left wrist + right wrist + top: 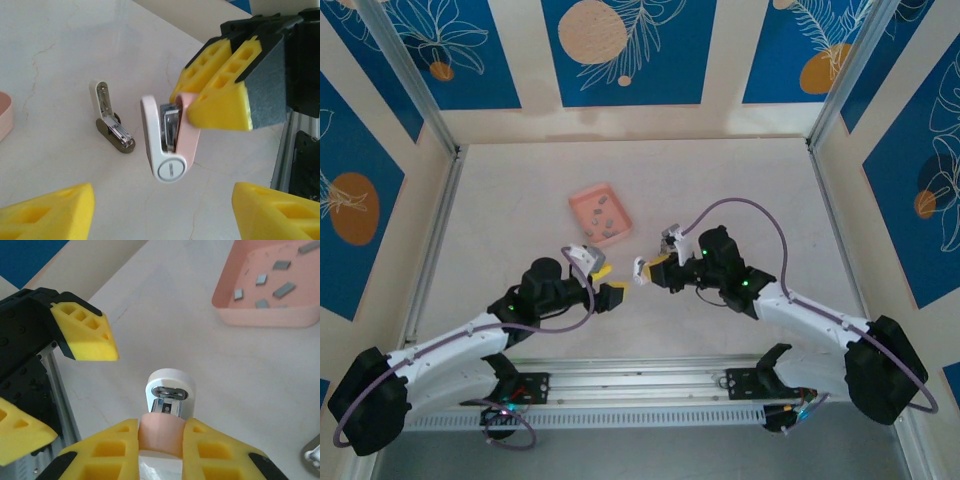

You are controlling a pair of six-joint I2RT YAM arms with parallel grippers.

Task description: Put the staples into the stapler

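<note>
Top: right gripper (653,268) clamps stapler (641,268), presenting it; left gripper (608,283) gapes wide, empty, just left of stapler. L wrist: stapler looks hinged open, prob. for loading. R wrist: staples (283,289) lie in pink tray (260,316), up-right of stapler, not yet picked.

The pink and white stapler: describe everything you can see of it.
The stapler is small, glossy plastic: a white arm with a round hinge end, a pink arm, shiny metal channel between them, hinged open. The shut right gripper pinches its pink arm; the open left gripper faces its hinge end, not touching.
</note>
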